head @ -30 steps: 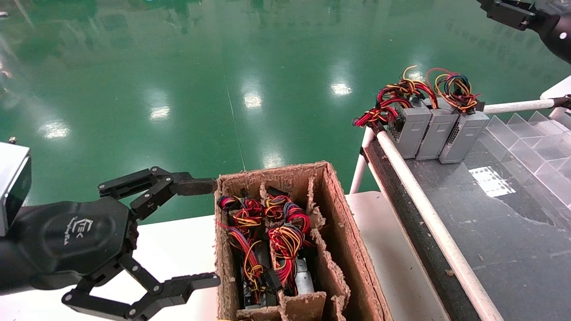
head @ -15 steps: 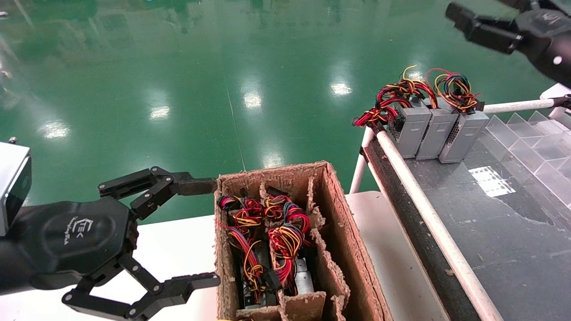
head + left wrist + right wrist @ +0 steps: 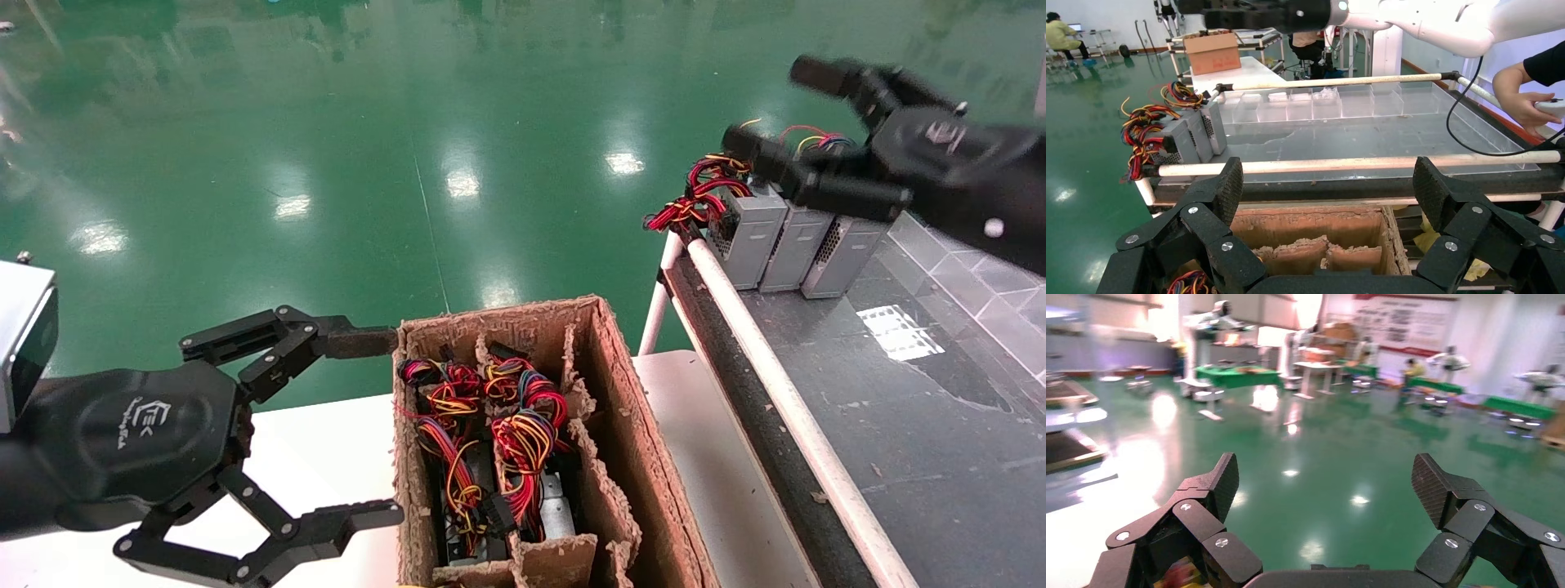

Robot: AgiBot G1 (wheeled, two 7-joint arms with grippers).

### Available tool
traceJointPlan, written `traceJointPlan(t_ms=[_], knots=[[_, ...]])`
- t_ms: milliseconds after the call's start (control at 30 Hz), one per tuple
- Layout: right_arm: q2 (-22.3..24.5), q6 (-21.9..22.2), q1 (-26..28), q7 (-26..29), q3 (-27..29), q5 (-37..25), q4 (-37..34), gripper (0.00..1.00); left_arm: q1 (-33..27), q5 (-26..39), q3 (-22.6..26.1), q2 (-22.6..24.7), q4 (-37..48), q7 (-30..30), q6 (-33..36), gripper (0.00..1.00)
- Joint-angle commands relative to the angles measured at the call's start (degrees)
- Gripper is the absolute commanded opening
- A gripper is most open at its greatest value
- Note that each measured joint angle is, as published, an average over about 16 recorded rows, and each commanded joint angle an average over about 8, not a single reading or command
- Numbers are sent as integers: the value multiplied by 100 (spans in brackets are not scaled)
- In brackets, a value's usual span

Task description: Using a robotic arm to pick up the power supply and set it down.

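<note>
Three grey boxes stand in a row at the far left corner of the dark conveyor table (image 3: 940,425). The power supply (image 3: 842,253) is the right one, and its looped wires with blue in them (image 3: 821,140) show partly behind my right arm. My right gripper (image 3: 772,106) moves open above and in front of the row, one finger across the tops of the boxes, and holds nothing. Its wrist view shows only green floor between the fingers (image 3: 1220,484). The left wrist view shows the power supply (image 3: 1214,125) far off. My left gripper (image 3: 388,425) stands open left of the cardboard box.
A torn cardboard box (image 3: 621,408) with dividers holds several more wired grey units. A white rail (image 3: 776,359) edges the conveyor table. Clear plastic bins (image 3: 981,286) line its right side. A person's hand (image 3: 1529,98) is at the table's right end in the left wrist view.
My right gripper has come left from the top right corner to above the three boxes, now covering part of their wires. The left arm has not moved.
</note>
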Motion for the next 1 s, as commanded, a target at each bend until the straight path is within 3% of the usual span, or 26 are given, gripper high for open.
traceJointPlan(t_ms=[33,633,1000], knots=[[92,-183,-175,107,-4,62,297,100,0,0,0,0,0,0,0,100],[742,-1485,-1415,858,-28,501,2411,100,0,-1,1,0,1,0,-1,100],[795,-1581,-1512,899,-30,551,2574,100,1,-1,0,-1,2,1,-3,100]])
